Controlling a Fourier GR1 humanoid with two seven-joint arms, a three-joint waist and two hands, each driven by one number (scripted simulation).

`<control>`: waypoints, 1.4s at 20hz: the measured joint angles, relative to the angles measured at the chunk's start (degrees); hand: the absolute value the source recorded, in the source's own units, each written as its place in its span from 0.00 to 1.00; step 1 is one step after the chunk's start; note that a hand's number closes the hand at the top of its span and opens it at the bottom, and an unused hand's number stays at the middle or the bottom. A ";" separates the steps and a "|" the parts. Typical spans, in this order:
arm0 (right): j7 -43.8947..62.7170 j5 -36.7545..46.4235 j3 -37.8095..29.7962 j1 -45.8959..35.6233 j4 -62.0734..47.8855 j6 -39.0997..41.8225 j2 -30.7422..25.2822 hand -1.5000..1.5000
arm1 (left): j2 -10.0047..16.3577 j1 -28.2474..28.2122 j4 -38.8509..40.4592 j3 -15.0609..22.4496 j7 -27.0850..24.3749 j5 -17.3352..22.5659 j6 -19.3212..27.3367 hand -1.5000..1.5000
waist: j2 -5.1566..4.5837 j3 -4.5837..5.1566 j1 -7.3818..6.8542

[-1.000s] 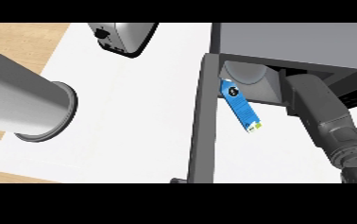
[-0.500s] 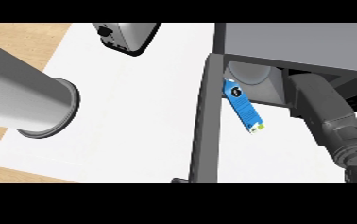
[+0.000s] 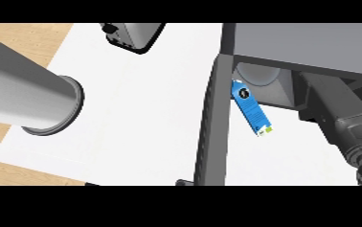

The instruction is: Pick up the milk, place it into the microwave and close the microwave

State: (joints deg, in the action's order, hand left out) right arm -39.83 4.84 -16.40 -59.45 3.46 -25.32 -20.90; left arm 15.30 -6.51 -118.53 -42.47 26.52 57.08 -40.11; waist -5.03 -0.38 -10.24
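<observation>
White surface (image 3: 141,125), dark grey microwave (image 3: 297,44) with its door (image 3: 210,125) swung open, blue milk carton (image 3: 251,108) at the mouth.
Right hand (image 3: 318,96) shows only as a dark mass beside the carton; spread or clamped, I cannot tell. The carton sits tilted at the opening, near the door. It is probably light, with smooth card walls that dent, and best taken across its narrow sides at mid-height.

Grey boxy appliance (image 3: 133,33) at white counter's (image 3: 141,111) far edge.
</observation>
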 measured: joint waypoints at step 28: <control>4.36 2.18 3.81 -4.50 0.03 1.25 4.10 0.00 | -0.39 4.05 4.24 4.13 -0.12 -6.31 -3.42 0.00 | -0.10 -1.98 -0.72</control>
State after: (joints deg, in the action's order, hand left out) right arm -35.47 7.02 -12.58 -63.95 3.49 -24.07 -16.80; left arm 14.92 -2.47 -114.29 -38.33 26.40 50.77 -43.52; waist -5.13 -2.36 -10.96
